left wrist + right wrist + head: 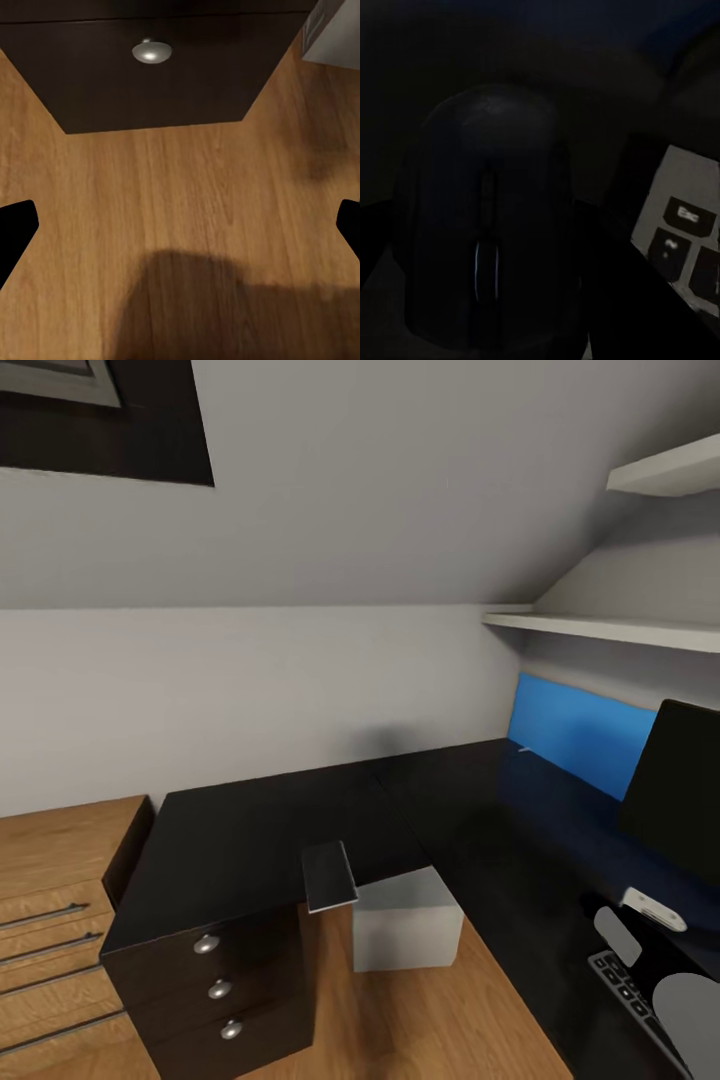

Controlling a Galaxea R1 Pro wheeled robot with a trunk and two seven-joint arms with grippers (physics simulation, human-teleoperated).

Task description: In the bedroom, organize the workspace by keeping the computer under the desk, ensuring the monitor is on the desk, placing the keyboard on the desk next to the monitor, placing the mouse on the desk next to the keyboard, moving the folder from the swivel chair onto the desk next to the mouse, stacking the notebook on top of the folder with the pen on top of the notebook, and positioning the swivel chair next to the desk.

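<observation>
Progress: we judge the job partly done.
Done: monitor (pixel 672 785) and keyboard (pixel 628 988) on bench (pixel 250 830); computer (pixel 405 918) under it.
Mouse (pixel 484 225): right at our right tool; grip unclear.
Left tool (pixel 180 225): fingers apart, empty, over floor (pixel 187 202).
Left: folder, notebook, pen, chair.

We see a home bedroom corner set up as a study nook under a sloped grey ceiling (pixel 400 480). At six o'clock, light wood plank floor (pixel 400 1020) runs under an L-shaped black desk (pixel 250 830) with a knobbed drawer unit (pixel 215 985). At nine o'clock stands a low wooden cabinet (pixel 55 890). At three o'clock we find white wall shelves (pixel 610 628), a blue wall panel (pixel 580 735), a monitor (pixel 675 790) and a keyboard (pixel 625 990). A pale computer tower (pixel 405 930) sits beneath the desk.
</observation>
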